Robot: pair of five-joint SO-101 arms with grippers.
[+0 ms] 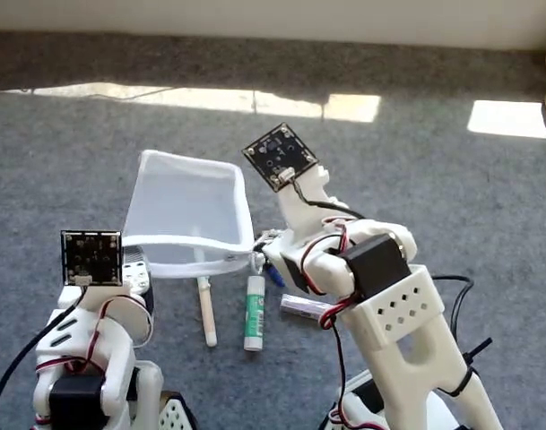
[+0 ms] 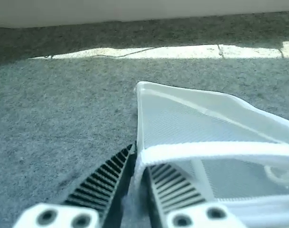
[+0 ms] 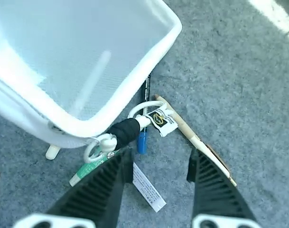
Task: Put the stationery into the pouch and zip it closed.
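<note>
Left gripper [image 2: 137, 164] clamped on pouch [image 1: 187, 197] rim; right gripper [image 3: 158, 161] jaws apart, nearer the glue stick [image 1: 254, 313]; stick lies at 5 o'clock of the mouth, axis 12–6.

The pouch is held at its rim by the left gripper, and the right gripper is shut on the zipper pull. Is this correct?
Not quite. The left gripper does hold the pouch at its rim, but the right gripper is open. In the right wrist view its fingers stand wide apart, and the zipper pull lies ahead of them, not between them.
</note>
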